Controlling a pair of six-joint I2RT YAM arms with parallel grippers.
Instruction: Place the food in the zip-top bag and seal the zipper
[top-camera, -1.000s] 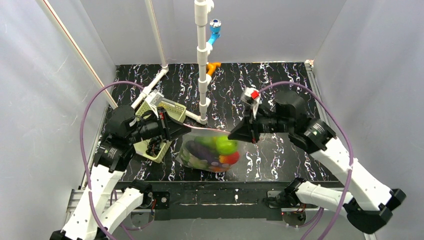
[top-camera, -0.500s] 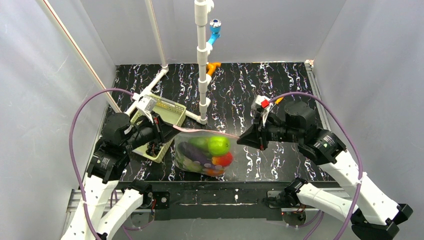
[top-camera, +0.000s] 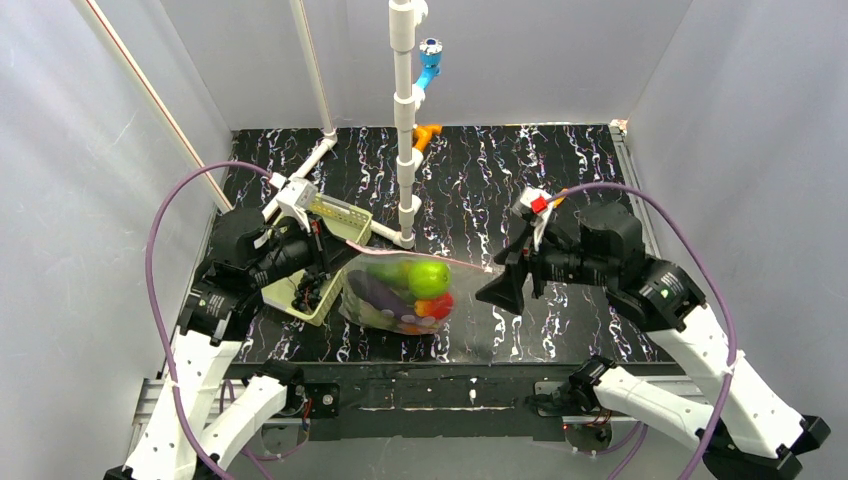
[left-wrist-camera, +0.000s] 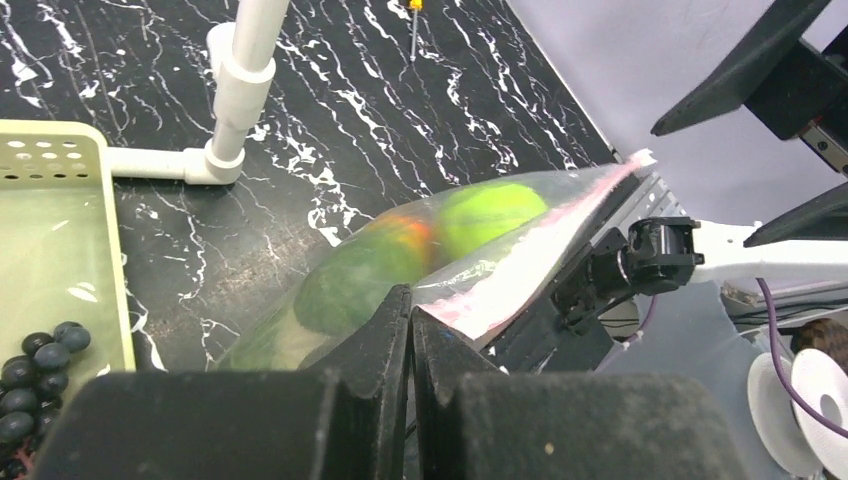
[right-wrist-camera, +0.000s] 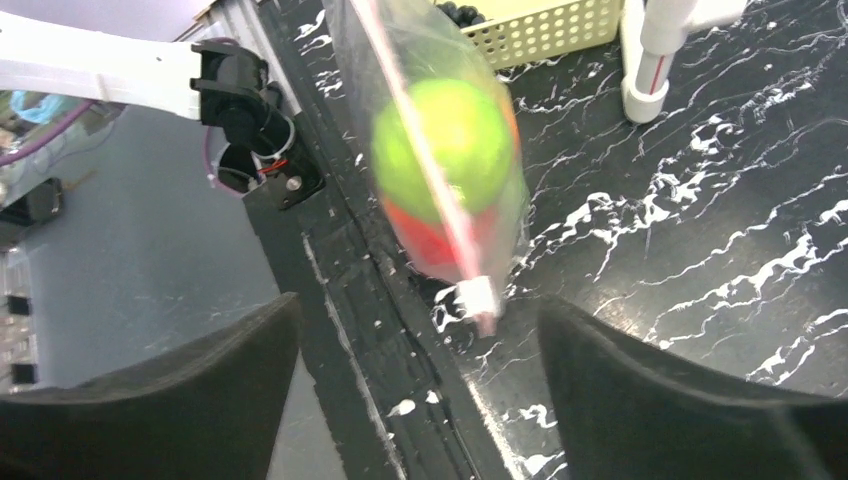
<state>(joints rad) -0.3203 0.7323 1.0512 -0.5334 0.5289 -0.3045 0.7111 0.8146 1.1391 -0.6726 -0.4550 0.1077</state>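
1. Pinching one end of the zipper (left-wrist-camera: 530, 255), the left claw (left-wrist-camera: 410, 312) is clenched on a corner of the zip-top bag (top-camera: 395, 300), just beside the pale green basket (top-camera: 345, 216).
2. Right claw (right-wrist-camera: 418, 300) is spread wide and grasps nothing. The bag's other end, with a small white slider (right-wrist-camera: 478, 297), sits between its fingers (right-wrist-camera: 200, 400) and touches neither.
3. Food is inside the bag: green round fruit (top-camera: 430, 277), red-orange piece (top-camera: 438, 305) below it, purple piece (top-camera: 372, 290) toward the left claw.
4. Zipper runs as a pink line along the bag top between the two claws. Can't tell if it is fully sealed.
5. Bag is over the front part of the black marbled counter (top-camera: 520, 170), just in front of the white pipe stand (top-camera: 405, 150). Can't tell if its bottom rests there.
6. Dark berries (left-wrist-camera: 35, 385) lie in the basket.
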